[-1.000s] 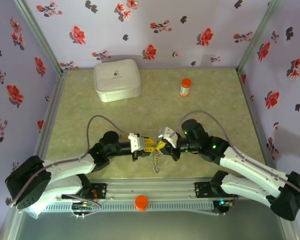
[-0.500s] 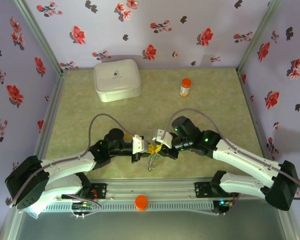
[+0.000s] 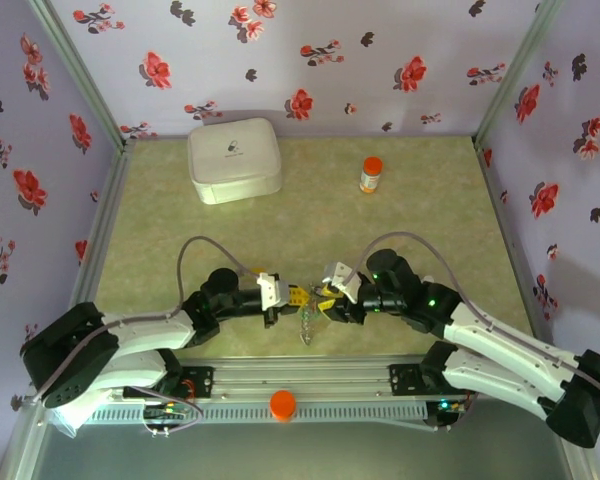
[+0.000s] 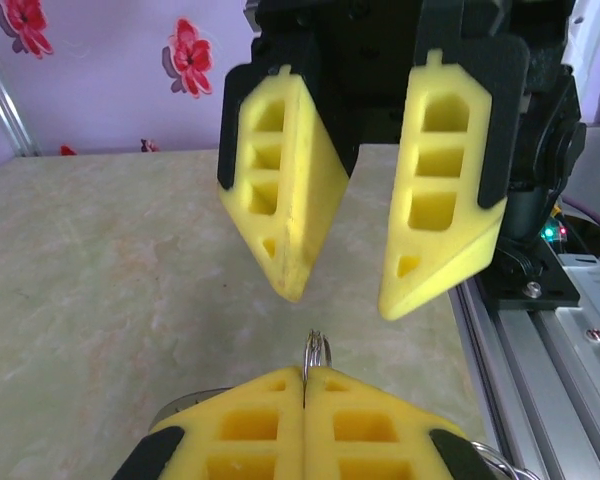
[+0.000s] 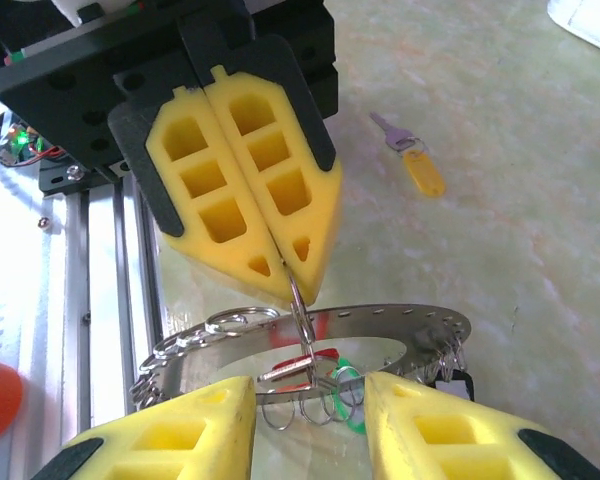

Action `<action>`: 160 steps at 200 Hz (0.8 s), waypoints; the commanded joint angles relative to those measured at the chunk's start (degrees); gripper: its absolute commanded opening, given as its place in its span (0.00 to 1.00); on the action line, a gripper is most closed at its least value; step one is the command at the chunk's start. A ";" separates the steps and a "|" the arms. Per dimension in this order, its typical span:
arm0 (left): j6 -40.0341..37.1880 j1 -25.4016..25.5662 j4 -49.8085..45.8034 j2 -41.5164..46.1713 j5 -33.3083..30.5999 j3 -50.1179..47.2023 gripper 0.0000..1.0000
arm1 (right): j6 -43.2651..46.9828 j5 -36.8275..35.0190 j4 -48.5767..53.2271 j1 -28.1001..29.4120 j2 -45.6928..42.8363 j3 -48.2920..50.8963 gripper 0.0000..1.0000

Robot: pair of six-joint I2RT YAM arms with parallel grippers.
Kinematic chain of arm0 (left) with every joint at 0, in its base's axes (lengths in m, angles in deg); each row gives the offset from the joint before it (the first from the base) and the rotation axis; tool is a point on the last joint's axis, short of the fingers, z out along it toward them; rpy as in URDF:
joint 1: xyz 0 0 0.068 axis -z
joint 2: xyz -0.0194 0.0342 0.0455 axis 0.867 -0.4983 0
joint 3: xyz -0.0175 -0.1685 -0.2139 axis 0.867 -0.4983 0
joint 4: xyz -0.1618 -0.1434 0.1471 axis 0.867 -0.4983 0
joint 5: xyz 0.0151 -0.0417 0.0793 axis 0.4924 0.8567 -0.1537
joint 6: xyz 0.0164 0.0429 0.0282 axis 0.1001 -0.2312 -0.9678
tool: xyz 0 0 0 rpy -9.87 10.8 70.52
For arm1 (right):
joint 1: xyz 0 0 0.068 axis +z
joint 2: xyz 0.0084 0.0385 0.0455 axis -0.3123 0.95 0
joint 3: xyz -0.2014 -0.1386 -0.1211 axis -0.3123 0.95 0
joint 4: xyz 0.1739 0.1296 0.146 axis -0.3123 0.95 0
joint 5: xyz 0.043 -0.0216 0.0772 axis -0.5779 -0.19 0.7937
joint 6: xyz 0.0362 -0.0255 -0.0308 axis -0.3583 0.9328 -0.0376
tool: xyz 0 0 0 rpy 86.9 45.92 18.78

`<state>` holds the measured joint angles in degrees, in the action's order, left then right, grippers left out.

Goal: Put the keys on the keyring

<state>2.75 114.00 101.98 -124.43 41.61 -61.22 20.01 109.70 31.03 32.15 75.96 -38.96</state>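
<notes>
The keyring (image 5: 400,322), a flat metal band with holes and several small split rings, hangs just above the table between my two grippers and shows small in the top view (image 3: 307,326). My left gripper (image 4: 305,372) is shut on a small split ring (image 4: 316,350) that carries the band. A red key (image 5: 302,366) and a green ring (image 5: 350,398) dangle under it. My right gripper (image 5: 310,388) faces it, open, one finger on each side of the dangling rings. A yellow-tagged key (image 5: 421,168) lies flat on the table beyond.
At the back left stands a white box (image 3: 235,160), with an orange-capped bottle (image 3: 370,174) at the back right. The metal rail (image 3: 310,385) with an orange knob (image 3: 282,404) runs along the near edge. Flowered walls close in the sides.
My left gripper has shut on the small split ring. My right gripper has opened, let go and drawn back a little to the right. The keyring still hangs between them.
</notes>
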 commanded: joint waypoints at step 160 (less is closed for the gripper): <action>2.80 1.55 11.13 -1.88 1.03 3.22 0.00 | -1.07 0.59 -5.18 -0.04 6.10 -0.85 0.00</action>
<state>5.47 114.28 108.15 -126.57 41.67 -61.26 18.61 109.76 28.54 32.15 79.98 -38.67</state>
